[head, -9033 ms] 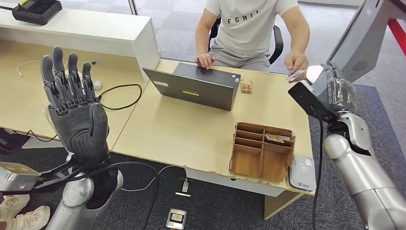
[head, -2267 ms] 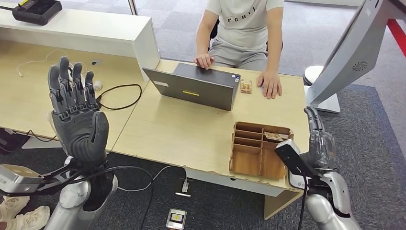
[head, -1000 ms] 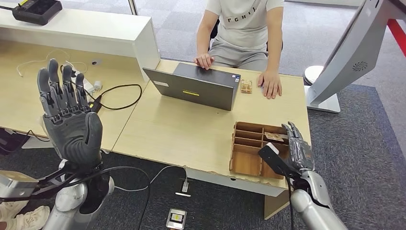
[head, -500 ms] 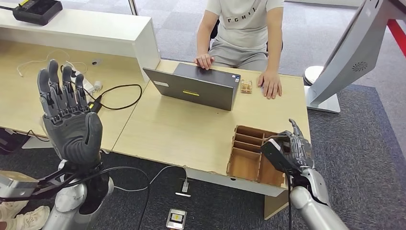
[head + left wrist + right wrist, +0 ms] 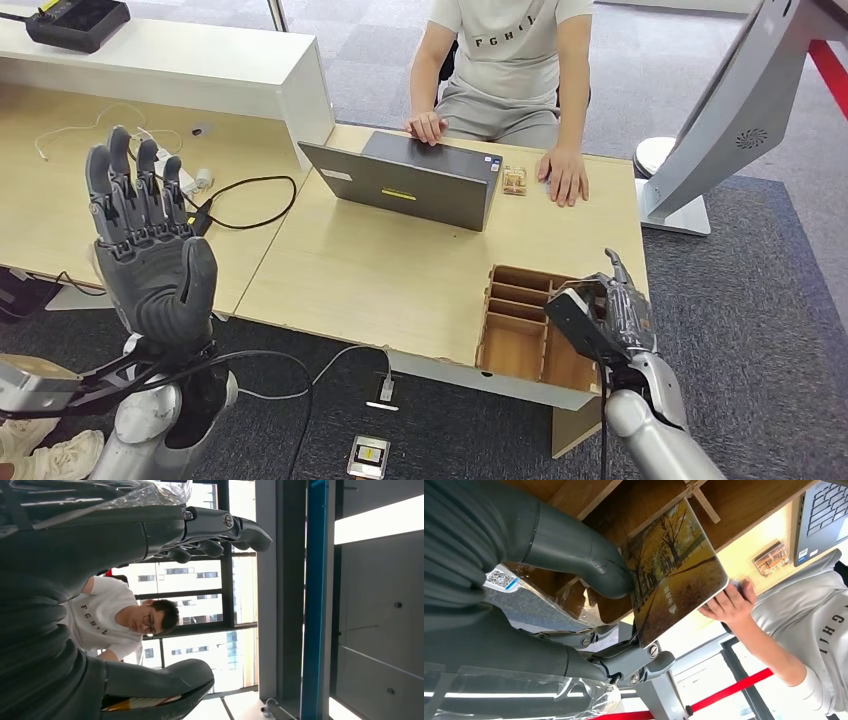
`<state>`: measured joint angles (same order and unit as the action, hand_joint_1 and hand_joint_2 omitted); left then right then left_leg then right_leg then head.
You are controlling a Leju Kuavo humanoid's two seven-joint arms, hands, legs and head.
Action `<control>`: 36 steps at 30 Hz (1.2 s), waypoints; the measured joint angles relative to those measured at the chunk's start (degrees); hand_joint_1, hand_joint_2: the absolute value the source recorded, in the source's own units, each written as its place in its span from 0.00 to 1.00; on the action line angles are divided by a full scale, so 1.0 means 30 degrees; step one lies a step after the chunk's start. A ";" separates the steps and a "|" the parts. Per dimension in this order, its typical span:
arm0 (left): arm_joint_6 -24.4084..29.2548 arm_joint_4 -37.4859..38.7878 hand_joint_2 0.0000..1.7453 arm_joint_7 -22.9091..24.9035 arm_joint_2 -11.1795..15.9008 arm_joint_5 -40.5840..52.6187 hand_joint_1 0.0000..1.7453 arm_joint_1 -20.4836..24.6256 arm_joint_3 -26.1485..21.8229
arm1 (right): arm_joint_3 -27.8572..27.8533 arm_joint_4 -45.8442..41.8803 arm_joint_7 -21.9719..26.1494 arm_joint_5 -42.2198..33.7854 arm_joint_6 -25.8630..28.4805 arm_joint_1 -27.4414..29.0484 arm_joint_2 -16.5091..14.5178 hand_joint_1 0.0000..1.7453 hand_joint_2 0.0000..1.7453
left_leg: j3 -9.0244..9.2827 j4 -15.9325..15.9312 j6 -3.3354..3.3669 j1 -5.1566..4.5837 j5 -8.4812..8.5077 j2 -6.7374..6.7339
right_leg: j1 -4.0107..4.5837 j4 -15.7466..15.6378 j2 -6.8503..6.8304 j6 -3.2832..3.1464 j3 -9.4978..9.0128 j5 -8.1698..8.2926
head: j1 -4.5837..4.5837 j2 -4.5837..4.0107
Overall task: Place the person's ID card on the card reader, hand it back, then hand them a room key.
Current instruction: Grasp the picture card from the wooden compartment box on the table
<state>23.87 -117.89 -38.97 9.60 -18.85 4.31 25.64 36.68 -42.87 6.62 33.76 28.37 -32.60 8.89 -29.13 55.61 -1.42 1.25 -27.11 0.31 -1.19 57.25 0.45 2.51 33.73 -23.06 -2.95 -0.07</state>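
Note:
My right hand (image 5: 612, 312) hovers over the far right part of the wooden organizer (image 5: 512, 300). In the right wrist view its thumb (image 5: 574, 555) and fingers pinch a room key card (image 5: 674, 575) printed with yellow autumn trees, held just above the wooden compartments. My left hand (image 5: 150, 250) is raised over the left desk, upright, fingers straight and spread, holding nothing; the left wrist view shows the same open hand (image 5: 100, 535). The person (image 5: 505, 60) sits across the table with one hand (image 5: 566, 178) flat on it.
A grey laptop (image 5: 410, 180) stands open in front of the person, with a small clear box (image 5: 514, 180) beside it. A black cable (image 5: 250, 205) loops over the left desk. A white monitor stand (image 5: 690, 170) rises off the table's far right corner.
My right hand came from beside the table's right edge onto the organizer's far compartment and now pinches the card that lay there. The organizer shifted slightly. My left hand drifted a little.

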 joint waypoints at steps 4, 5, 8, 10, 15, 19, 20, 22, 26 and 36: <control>-0.0093 0.0022 1.00 0.0020 0.0000 -0.0005 0.00 0.0002 0.0000 | -0.0002 -0.0118 -0.0022 0.0024 0.0011 0.0048 0.0036 1.00 1.00 | 0.0001 0.0000 0.0000 0.0000 0.0001 -0.0001 | 0.0000 0.0000 0.0000 0.0000 0.0000 0.0000 | 0.0000 0.0000; -0.0113 0.0026 1.00 0.0020 0.0000 -0.0005 0.00 0.0002 0.0000 | -0.0004 -0.0142 -0.0018 0.0026 0.0026 0.0057 0.0042 1.00 1.00 | 0.0001 0.0000 0.0000 0.0000 0.0001 -0.0001 | 0.0000 0.0000 0.0000 0.0000 0.0000 0.0001 | 0.0000 0.0000; -0.0135 0.0036 1.00 0.0022 0.0000 -0.0005 0.00 0.0008 0.0000 | -0.0016 -0.0195 0.0049 -0.0115 0.0086 0.0076 0.0053 1.00 1.00 | 0.0001 0.0001 0.0000 0.0000 0.0001 -0.0001 | 0.0000 0.0000 0.0000 0.0000 0.0000 0.0001 | 0.0000 0.0000; -0.0144 0.0049 1.00 0.0022 0.0000 -0.0005 0.00 0.0016 0.0000 | -0.0047 -0.0291 0.0148 -0.0348 0.0155 0.0088 0.0069 1.00 1.00 | 0.0001 0.0001 0.0000 0.0000 0.0001 -0.0001 | 0.0000 0.0000 0.0000 0.0000 0.0000 0.0001 | 0.0000 0.0000; -0.0162 0.0056 1.00 0.0022 -0.0007 -0.0005 0.00 0.0029 0.0000 | -0.0246 -0.0671 0.0314 -0.0685 0.0654 0.0089 0.0142 1.00 1.00 | -0.0001 0.0001 0.0000 0.0000 0.0000 -0.0001 | 0.0000 0.0000 0.0001 0.0000 0.0001 0.0000 | 0.0000 0.0000; -0.0162 0.0056 1.00 0.0020 -0.0007 -0.0005 0.00 0.0031 0.0000 | -0.0426 -0.1155 0.0372 -0.0759 0.1166 0.0081 0.0244 1.00 1.00 | -0.0002 0.0001 0.0000 0.0000 0.0000 -0.0001 | 0.0000 0.0000 0.0002 0.0000 0.0001 0.0001 | 0.0000 0.0000; -0.0162 0.0056 1.00 0.0018 -0.0007 -0.0005 0.00 0.0033 0.0000 | -0.0474 -0.1304 0.0381 -0.0772 0.1297 0.0072 0.0262 1.00 1.00 | -0.0001 0.0001 0.0000 0.0000 0.0000 -0.0001 | 0.0000 0.0000 0.0002 0.0000 0.0001 0.0001 | 0.0000 0.0000; -0.0162 0.0056 1.00 0.0015 -0.0007 -0.0005 0.00 0.0039 0.0004 | -0.0572 -0.1606 0.0390 -0.0816 0.1492 0.0036 0.0282 1.00 1.00 | 0.0000 0.0001 0.0000 0.0000 0.0000 -0.0002 | 0.0000 0.0000 0.0002 0.0000 0.0001 0.0001 | 0.0000 0.0000; -0.0104 0.0056 1.00 0.0014 -0.0007 -0.0005 0.00 0.0051 0.0025 | -0.0732 -0.2175 0.0465 -0.1091 0.1716 -0.0065 0.0286 1.00 1.00 | 0.0000 0.0001 0.0000 0.0001 0.0001 -0.0001 | 0.0000 0.0001 0.0002 -0.0001 0.0000 0.0001 | 0.0000 0.0000; 0.0222 0.0053 1.00 0.0014 -0.0007 -0.0005 0.00 0.0211 0.0078 | -0.0831 -0.3086 0.0860 -0.1734 0.2009 -0.0437 0.0286 1.00 1.00 | -0.0005 0.0001 0.0000 0.0000 0.0001 0.0000 | -0.0001 0.0001 0.0002 0.0000 0.0000 0.0001 | 0.0002 0.0000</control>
<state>24.54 -117.73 -38.93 9.57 -18.86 4.94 25.87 34.18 -52.13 9.20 28.56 34.40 -33.91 9.75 -29.14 55.62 -1.42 1.25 -27.11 0.31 -1.19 57.25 0.46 2.51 33.73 -23.05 -2.95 -0.07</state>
